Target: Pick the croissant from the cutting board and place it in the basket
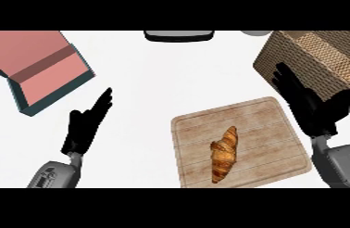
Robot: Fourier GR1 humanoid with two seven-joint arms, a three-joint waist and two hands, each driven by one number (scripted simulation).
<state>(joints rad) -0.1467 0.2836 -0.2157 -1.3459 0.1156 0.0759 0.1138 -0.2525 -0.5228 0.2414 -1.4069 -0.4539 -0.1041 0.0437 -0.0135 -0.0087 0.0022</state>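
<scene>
A golden-brown croissant (pixel 224 154) lies lengthwise on the wooden cutting board (pixel 273 120), low and right of centre. A woven wicker basket (pixel 321 55) stands at the upper right, its near wall facing the board. My right hand (pixel 308 99) is open, fingers straight and pointing up-left, between the board's right edge and the basket, overlapping the basket's lower wall. It is apart from the croissant, to its upper right. My left hand (pixel 87 123) is open at the lower left with fingers pointing up-right, holding nothing.
A teal box with a pink lid (pixel 41 69) lies open at the upper left. A dark grey object (pixel 179 35) sits at the top edge, and a pale rounded object (pixel 256 33) shows beside the basket's top.
</scene>
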